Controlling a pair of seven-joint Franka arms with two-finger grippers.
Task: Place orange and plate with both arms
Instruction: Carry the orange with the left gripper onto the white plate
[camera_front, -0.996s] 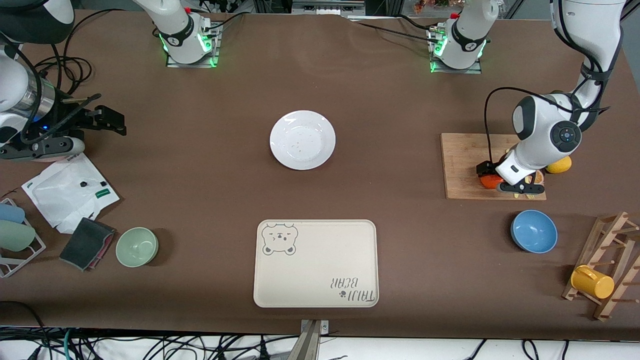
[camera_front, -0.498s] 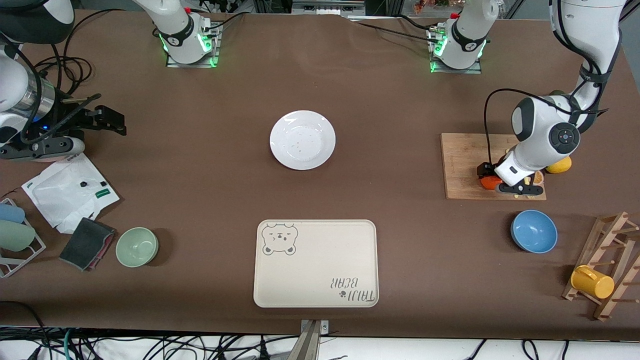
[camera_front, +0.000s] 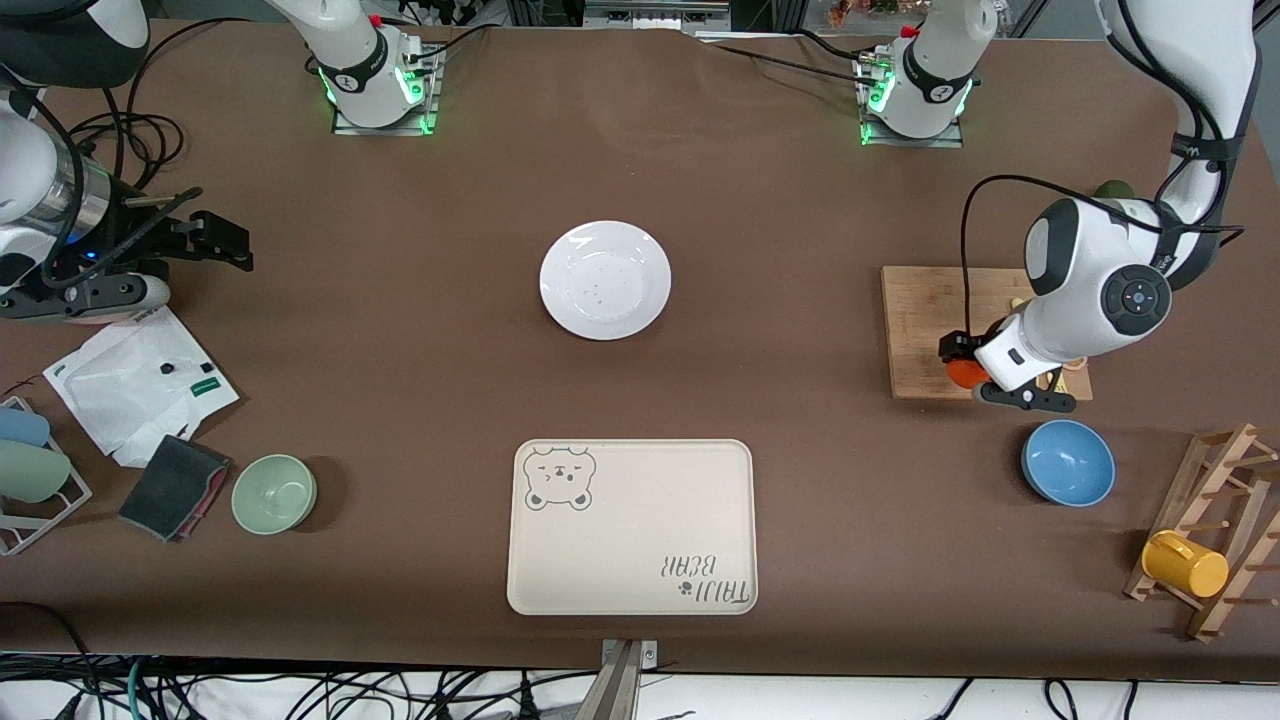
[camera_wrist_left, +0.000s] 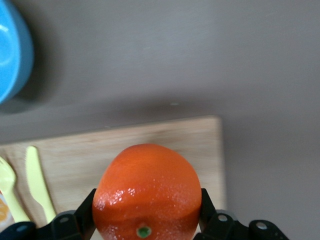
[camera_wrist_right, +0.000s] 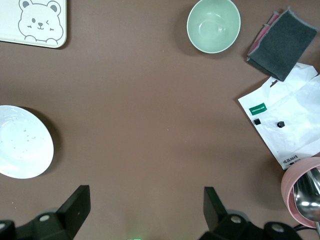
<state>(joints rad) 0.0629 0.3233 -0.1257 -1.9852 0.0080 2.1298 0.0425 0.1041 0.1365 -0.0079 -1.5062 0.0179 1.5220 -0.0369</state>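
**Left gripper holds the orange over the board**

The right gripper (camera_front: 215, 240) waits at the right arm's end of the table, jaws spread wide and holding nothing, above the white bag (camera_front: 135, 375). A green bowl (camera_front: 274, 493) sits nearer the camera than the bag. The plate (camera_front: 605, 279) lies at mid-table, farther from the camera than the bear tray (camera_front: 632, 527) and well apart from it. At the left arm's end, the left gripper (camera_wrist_left: 145, 225) is clamped on the orange (camera_wrist_left: 147, 192), just over the near edge of the wooden board (camera_front: 925, 320). A blue bowl (camera_front: 1068, 462) sits nearer the camera than the board.
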